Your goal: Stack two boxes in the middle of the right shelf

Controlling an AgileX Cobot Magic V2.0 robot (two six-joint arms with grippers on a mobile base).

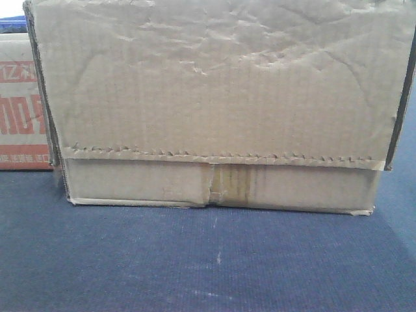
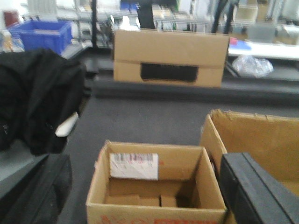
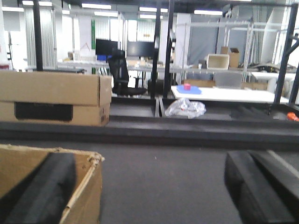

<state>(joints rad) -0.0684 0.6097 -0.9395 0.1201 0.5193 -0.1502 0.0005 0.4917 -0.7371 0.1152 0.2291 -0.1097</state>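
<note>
A large brown carton [image 1: 214, 97] with a wrinkled face, zigzag flap and tape strip [image 1: 227, 185] fills the front view and stands on a dark surface. In the left wrist view my left gripper [image 2: 145, 168] is open. Its fingers [image 2: 252, 186] stand either side of a small open carton [image 2: 154, 215] with a white label. A bigger open carton [image 2: 261, 135] lies to the right. My right gripper [image 3: 149, 163] is open wide. One of its fingers [image 3: 42, 186] is over the inside of an open carton [image 3: 88, 196]. The steel shelf board is out of view.
A closed carton with a black handle slot [image 2: 168, 49] stands farther off and also shows in the right wrist view [image 3: 51, 88]. A black bag [image 2: 42, 93] and a blue bin [image 2: 42, 35] are at left. A red-printed carton [image 1: 19, 117] is at left. A dark ledge [image 3: 233, 94] carries a plastic bag [image 3: 186, 107].
</note>
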